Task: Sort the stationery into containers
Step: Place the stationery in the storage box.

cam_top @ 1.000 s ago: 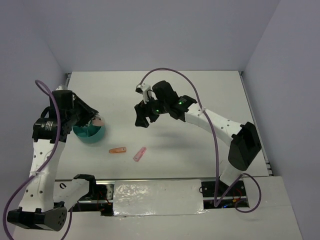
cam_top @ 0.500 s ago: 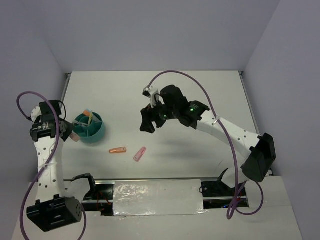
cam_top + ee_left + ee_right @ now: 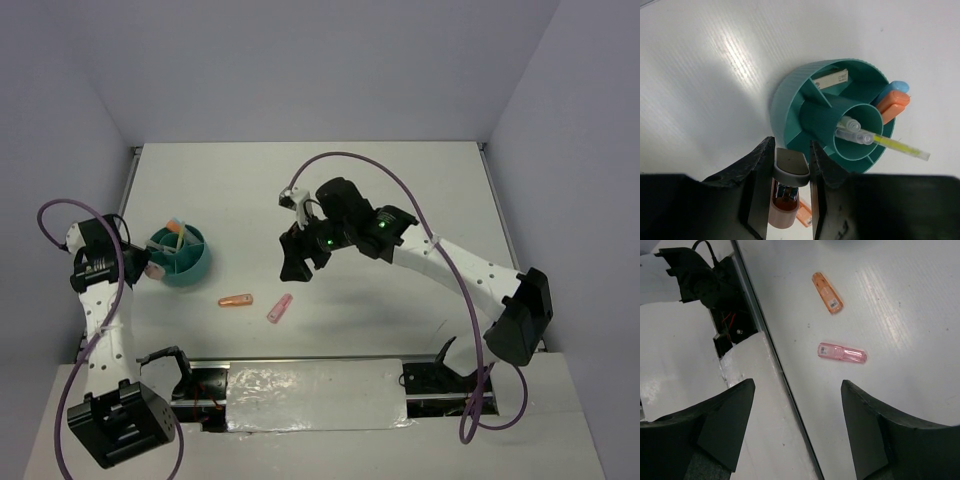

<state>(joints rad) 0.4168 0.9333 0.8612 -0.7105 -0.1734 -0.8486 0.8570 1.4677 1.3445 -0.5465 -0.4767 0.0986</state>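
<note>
pink marker [image 3: 842, 353] lies flat below the spread right hand [image 3: 797, 395], untouched

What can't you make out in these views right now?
The held item: mostly covered by the fingers of the left gripper, left wrist view; too small in top view to identify.
The teal bowl: near side hidden behind those fingers, left wrist view.
The orange marker and pink marker: label print too small to read, right wrist view.

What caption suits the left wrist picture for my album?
Left hand grips a small grey-topped pink item beside a round teal plastic bowl of pens.
</note>
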